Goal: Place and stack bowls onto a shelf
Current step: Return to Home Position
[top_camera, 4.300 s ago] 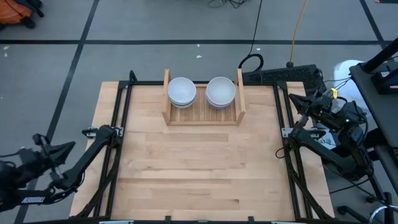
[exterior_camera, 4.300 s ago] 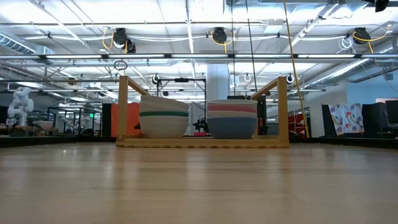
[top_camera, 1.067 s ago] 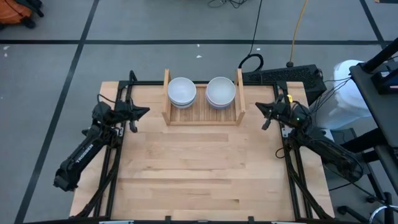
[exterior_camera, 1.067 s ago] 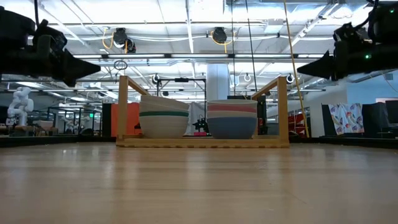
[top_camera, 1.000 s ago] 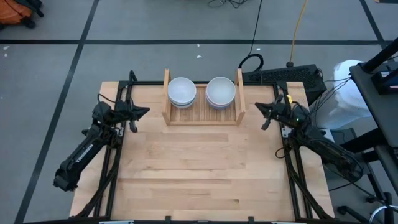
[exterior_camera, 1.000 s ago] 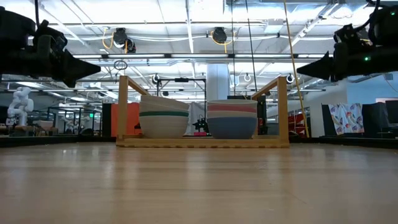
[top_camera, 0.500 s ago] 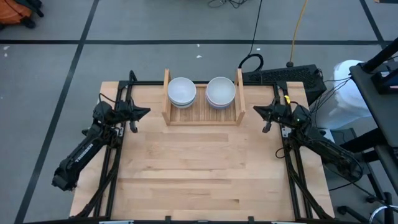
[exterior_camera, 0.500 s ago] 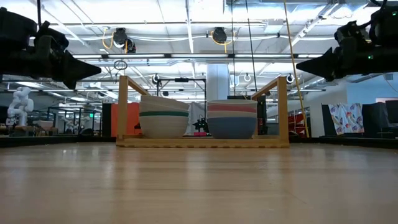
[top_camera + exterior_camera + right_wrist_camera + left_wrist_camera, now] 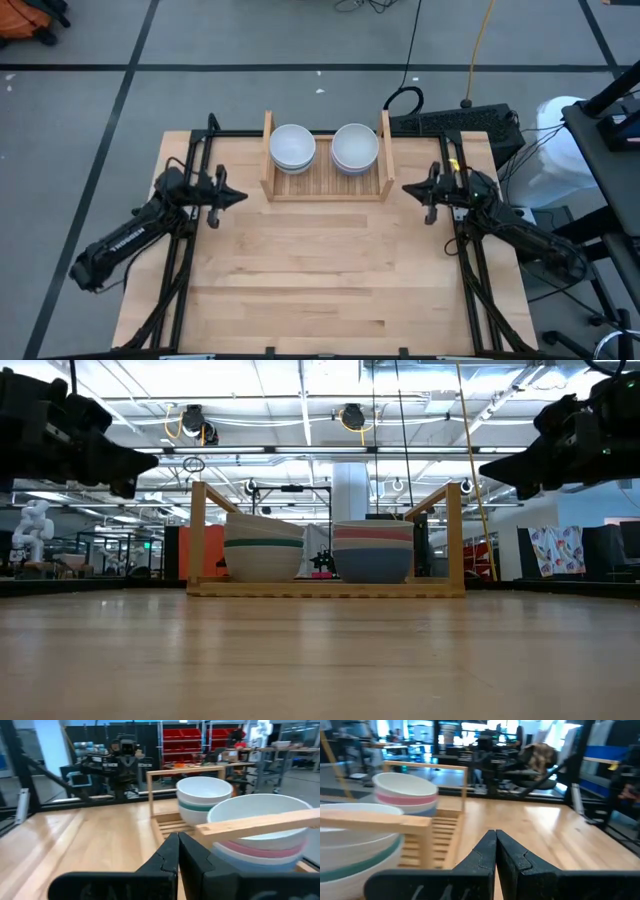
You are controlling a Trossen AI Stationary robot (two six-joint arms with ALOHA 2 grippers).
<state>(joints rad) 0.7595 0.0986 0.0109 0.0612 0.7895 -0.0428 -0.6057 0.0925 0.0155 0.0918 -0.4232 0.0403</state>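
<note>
The light wooden shelf (image 9: 326,187) stands at the table's far edge, its slatted base flat on the tabletop. Two stacks of bowls rest on its slats. The left stack (image 9: 293,146) is white with one teal bowl (image 9: 264,543). The right stack (image 9: 355,147) holds a pink (image 9: 372,534) and a blue bowl (image 9: 372,565) under a white one. My left gripper (image 9: 243,197) hovers shut, left of the shelf, pointing right. My right gripper (image 9: 406,188) hovers shut, right of the shelf, pointing left. In each wrist view the shut fingers (image 9: 496,836) (image 9: 178,838) point along the shelf's front.
Black frame rails (image 9: 196,170) run along the table's left and right sides under the arms. The wide bare tabletop (image 9: 320,270) stretches from the shelf to the near edge. Cables and a dark box (image 9: 450,122) lie behind the table's far right corner.
Both arms have reached a little farther inward above the table. The left gripper has moved right and slightly toward the far edge, and the right gripper has moved left toward the shelf's right side. Both stay shut. The bowls and shelf have not moved.
</note>
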